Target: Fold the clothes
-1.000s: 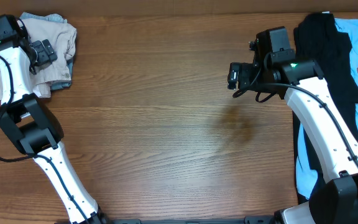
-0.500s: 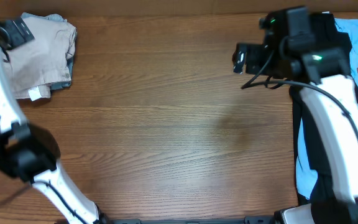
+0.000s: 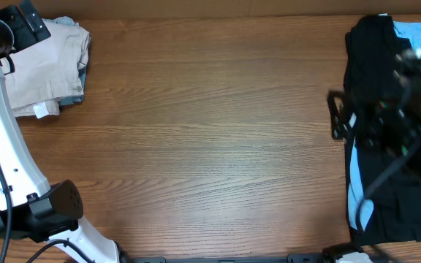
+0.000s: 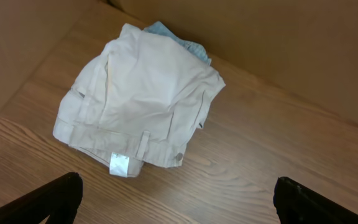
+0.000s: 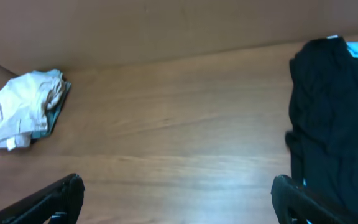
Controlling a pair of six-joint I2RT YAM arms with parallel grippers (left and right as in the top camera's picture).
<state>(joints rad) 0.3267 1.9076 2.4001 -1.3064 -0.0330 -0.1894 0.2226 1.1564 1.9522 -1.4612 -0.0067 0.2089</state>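
A folded beige garment [image 3: 50, 69] lies on a light blue one at the far left of the table; it also shows in the left wrist view [image 4: 142, 93] and small in the right wrist view [image 5: 23, 106]. A black garment [image 3: 375, 66] lies over a light blue garment [image 3: 419, 36] at the far right; the black one shows in the right wrist view [image 5: 334, 99]. My left gripper [image 4: 176, 199] is open and empty, raised above the beige pile. My right gripper [image 5: 176, 199] is open and empty, raised above the table's right side; it is blurred in the overhead view [image 3: 342, 117].
The wooden table [image 3: 210, 131] spans the view. Brown walls [image 4: 278, 37] stand behind the table and at its left.
Both arms have risen toward the camera. The left gripper has lifted off the beige pile. The right arm has swung right, over the black garment.
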